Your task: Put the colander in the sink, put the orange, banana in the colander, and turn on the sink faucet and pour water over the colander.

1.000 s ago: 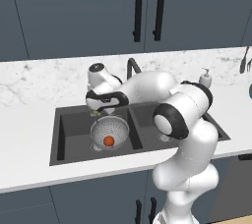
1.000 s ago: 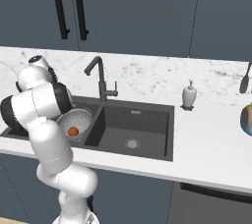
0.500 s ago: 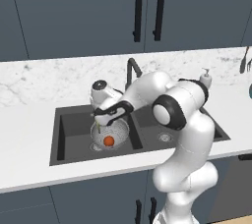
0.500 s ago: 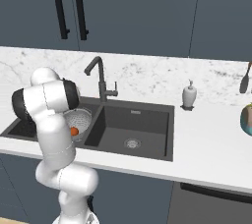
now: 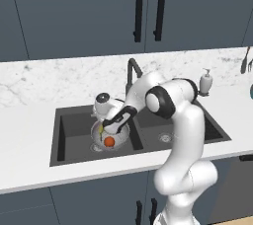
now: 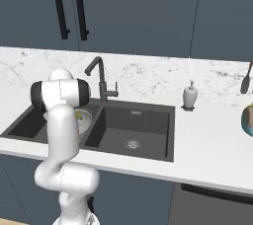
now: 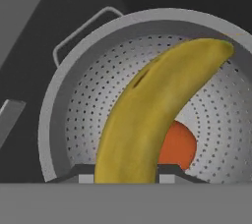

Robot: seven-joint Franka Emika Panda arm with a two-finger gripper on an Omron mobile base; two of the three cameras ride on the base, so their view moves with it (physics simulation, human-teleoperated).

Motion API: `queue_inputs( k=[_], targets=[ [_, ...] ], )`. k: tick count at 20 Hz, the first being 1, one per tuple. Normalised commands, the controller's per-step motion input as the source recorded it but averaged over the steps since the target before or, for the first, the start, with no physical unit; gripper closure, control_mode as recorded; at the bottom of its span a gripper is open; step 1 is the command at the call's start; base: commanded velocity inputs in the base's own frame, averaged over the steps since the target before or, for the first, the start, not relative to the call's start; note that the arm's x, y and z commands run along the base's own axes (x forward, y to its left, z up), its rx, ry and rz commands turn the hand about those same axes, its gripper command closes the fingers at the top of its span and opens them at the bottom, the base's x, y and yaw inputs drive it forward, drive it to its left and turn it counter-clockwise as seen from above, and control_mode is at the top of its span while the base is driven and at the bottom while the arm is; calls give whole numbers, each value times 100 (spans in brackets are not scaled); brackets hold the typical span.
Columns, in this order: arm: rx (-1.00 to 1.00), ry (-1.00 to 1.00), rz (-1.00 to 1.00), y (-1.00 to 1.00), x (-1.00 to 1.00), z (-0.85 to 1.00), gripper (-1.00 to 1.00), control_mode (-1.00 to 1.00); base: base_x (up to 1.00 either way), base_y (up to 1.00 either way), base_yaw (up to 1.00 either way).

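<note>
The silver-grey perforated colander stands in the left basin of the dark sink. The orange lies on its bottom. My gripper hangs just over the colander's rim, shut on the yellow banana. In the hand view the banana runs up from between my fingertips, over the colander, and partly hides the orange. The dark faucet rises behind the sink's divider. From the right, the arm covers most of the colander.
A white soap dispenser stands on the marble counter to the right of the right basin, near its back corner. A bowl and a hanging utensil sit at the far right. Dark cabinet doors with black handles line the wall above.
My hand has come down from the sink's back edge to just above the colander, carrying the banana. The colander and the orange have stayed put.
</note>
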Motion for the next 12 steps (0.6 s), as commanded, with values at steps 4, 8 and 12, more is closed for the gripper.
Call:
queue_inputs(
  k=[4, 8, 12],
  targets=[
    [-9, 0, 0, 0, 28, -71, 100, -100, 0, 0, 0],
    [-9, 0, 0, 0, 26, -69, 100, -100, 0, 0, 0],
    [-2, -1, 0, 0, 2, -53, 100, -100, 0, 0, 0]
  ],
)
